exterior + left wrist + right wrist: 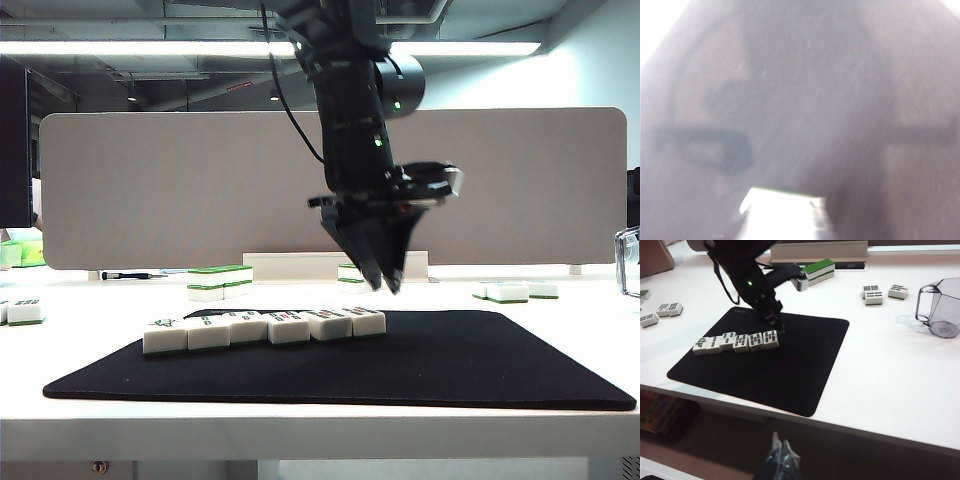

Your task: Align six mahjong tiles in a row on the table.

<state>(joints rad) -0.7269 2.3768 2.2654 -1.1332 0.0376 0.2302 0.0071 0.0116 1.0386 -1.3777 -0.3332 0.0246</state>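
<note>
We see six tiles (264, 328) face up in a slightly uneven row on the black mat (420, 365), which lies on the white table (890, 370); neighbours touch or nearly touch. The left gripper (385, 283) hangs point-down just above the mat, beside the row's right end as the exterior view shows it, touching no tile, fingers nearly together and empty; its wrist view is a blur. The right gripper (781, 452) sits high off the table's front edge, well apart from the mat, tips together with nothing between them; spare tiles (884, 292) and a clear jug (939, 310) sit elsewhere on the table.
</note>
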